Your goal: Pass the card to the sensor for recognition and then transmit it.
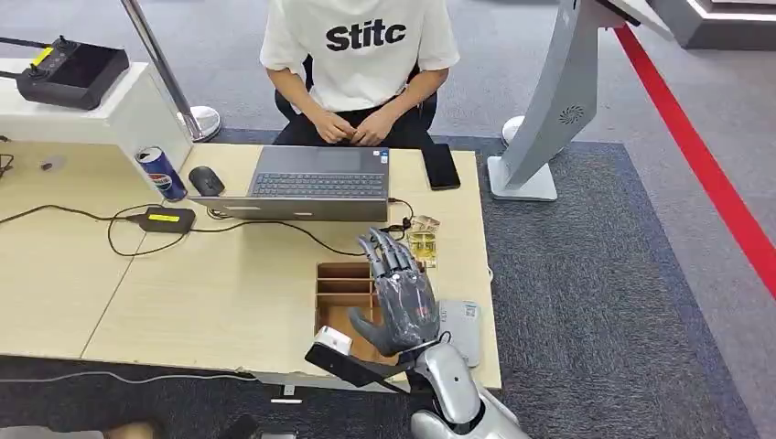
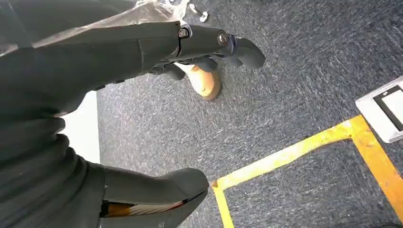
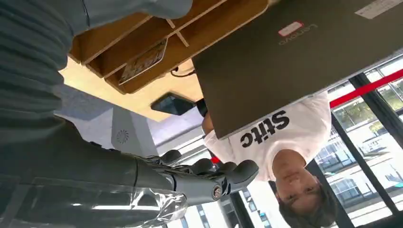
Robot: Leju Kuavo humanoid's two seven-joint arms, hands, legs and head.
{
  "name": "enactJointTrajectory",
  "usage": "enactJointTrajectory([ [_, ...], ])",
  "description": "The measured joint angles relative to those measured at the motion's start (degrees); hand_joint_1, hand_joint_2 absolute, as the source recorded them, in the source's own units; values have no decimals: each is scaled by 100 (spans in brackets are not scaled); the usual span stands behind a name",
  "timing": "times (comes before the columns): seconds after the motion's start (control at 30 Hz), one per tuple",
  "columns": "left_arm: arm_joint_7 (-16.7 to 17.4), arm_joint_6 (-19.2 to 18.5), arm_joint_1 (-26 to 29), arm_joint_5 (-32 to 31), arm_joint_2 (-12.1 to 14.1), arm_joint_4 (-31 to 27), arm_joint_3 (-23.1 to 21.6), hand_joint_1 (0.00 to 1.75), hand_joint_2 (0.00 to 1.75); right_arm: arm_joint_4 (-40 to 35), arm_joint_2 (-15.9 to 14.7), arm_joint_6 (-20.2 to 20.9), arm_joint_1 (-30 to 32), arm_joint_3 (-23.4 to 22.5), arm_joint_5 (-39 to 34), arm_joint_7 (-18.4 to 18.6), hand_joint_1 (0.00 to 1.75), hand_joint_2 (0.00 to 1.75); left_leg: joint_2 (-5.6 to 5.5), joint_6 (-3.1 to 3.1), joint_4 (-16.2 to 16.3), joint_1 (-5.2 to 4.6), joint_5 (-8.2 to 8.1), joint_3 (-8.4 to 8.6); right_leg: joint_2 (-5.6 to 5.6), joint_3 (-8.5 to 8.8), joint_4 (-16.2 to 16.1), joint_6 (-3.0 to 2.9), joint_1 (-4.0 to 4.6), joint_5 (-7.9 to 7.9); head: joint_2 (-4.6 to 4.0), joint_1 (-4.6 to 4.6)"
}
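Right now a pale wood-top desk (image 1: 210, 293) fills most of the head view, w/ a person in a white printed T-shirt (image 1: 359, 46) seated at its far side. An open grey laptop (image 1: 311, 183) sits btwn that person and the robot. Near the desk's right edge is a brown wooden divided tray (image 1: 343, 285); just beside it on the right lies a flat grey sensor pad (image 1: 460, 326). The robot's right hand (image 1: 400, 294) hovers over the tray, fingers spread and straight, holding nothing. In the right wrist view a printed card (image 3: 142, 61) lies inside one tray compartment. The left hand (image 2: 209, 45) hangs over grey carpet, fingers extended, nothing in them. A blue soda can (image 1: 162, 173) stands by a black mouse (image 1: 206, 179).
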Motion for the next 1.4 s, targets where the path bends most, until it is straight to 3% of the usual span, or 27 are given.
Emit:
enactJointTrajectory([
  [0.17,2,-4,-2,0,0,0,0,0,175,57,2,0,-8,15,-2,0,10,175,0,0,0,0,0,0,0,0,0,0,0,0,0,0],
  [0.23,2,-9,-2,0,0,0,4,0,175,105,2,0,-19,28,-17,0,26,175,0,0,0,0,0,0,0,0,0,0,0,0,0,0],
  [0.27,2,-9,-1,0,0,0,4,0,175,105,2,6,-19,28,-30,0,17,175,0,0,0,0,0,0,0,0,0,0,0,0,0,0],
  [0.93,2,-15,-3,-39,0,0,28,0,175,160,2,24,-24,31,-107,20,16,175,0,0,0,0,0,0,0,0,0,0,0,0,0,0],
  [1.0,2,-15,-3,-42,0,0,33,0,175,162,2,24,-25,31,-107,20,17,175,0,0,0,0,0,0,0,0,0,0,0,0,0,0],
  [1.03,2,-15,-3,-42,0,0,33,0,175,162,2,24,-25,31,-107,20,26,175,0,0,0,0,0,0,0,0,0,0,0,0,0,0],
  [1.13,2,-15,-3,-44,0,0,35,0,175,162,2,33,-27,31,-111,33,19,175,0,0,0,0,0,0,0,0,0,0,0,0,0,0],
  [1.4,2,-15,-3,-59,0,0,37,0,175,162,-2,94,-34,31,-168,72,28,175,0,0,0,0,0,0,0,0,0,0,0,0,0,0],
])
